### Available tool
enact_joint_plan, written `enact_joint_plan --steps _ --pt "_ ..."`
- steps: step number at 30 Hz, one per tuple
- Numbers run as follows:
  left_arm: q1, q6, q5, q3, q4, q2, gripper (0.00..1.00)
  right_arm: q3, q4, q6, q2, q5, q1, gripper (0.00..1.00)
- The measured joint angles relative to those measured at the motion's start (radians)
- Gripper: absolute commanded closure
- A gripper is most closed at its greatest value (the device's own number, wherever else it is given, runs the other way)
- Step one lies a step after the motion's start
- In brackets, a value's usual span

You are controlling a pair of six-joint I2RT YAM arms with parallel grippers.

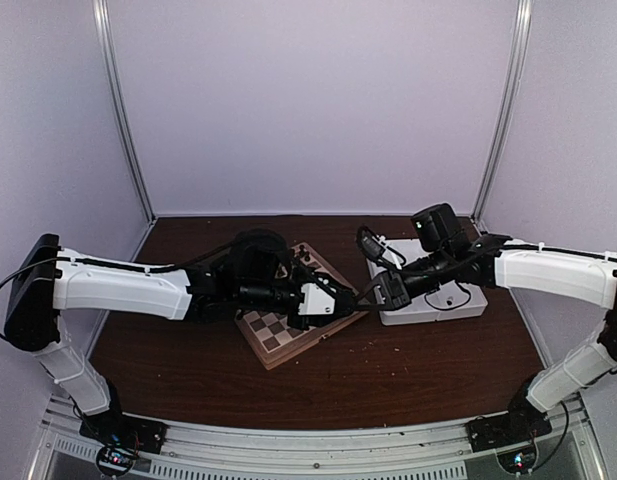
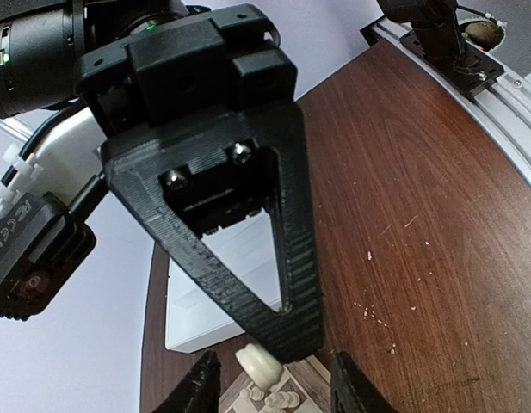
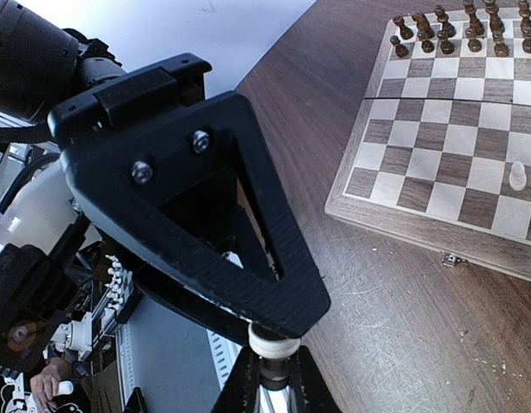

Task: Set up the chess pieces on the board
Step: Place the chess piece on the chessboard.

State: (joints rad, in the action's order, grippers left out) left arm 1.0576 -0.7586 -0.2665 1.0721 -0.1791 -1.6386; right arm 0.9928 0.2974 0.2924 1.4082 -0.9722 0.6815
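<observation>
My right gripper (image 1: pixel 374 293) is shut on a cream-white chess piece (image 3: pixel 274 343), pinched between its fingertips (image 3: pixel 246 389) just off the board's right corner. My left gripper (image 1: pixel 352 297) reaches across the board (image 1: pixel 277 338) and meets it tip to tip. In the left wrist view that same piece (image 2: pixel 259 364) hangs at the tip of the right gripper's finger, and my left gripper (image 2: pixel 274 389) stands open with a finger on either side, neither touching it. A few cream pieces (image 2: pixel 274 398) stand on the board (image 2: pixel 310 376) below.
Dark pieces (image 3: pixel 455 26) line the board's far rows, and a cream piece (image 3: pixel 518 175) stands near its right edge (image 3: pixel 394 219). A white tray (image 1: pixel 440 304) lies right of the board under the right arm. Bare brown tabletop (image 1: pixel 418 370) lies in front.
</observation>
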Motion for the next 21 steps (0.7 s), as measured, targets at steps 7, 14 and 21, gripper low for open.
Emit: enact_joint_plan --steps 7,14,21 --pt "0.000 -0.008 -0.011 0.000 0.001 -0.002 0.68 0.001 0.000 0.000 0.010 0.000 0.005 0.95" --pt "0.000 -0.029 -0.024 0.011 0.024 -0.010 0.77 0.003 0.002 0.000 0.022 -0.003 0.007 0.95" --pt "-0.005 -0.039 -0.026 0.017 0.045 -0.017 0.90 0.006 0.022 0.000 0.034 -0.010 0.008 0.92"
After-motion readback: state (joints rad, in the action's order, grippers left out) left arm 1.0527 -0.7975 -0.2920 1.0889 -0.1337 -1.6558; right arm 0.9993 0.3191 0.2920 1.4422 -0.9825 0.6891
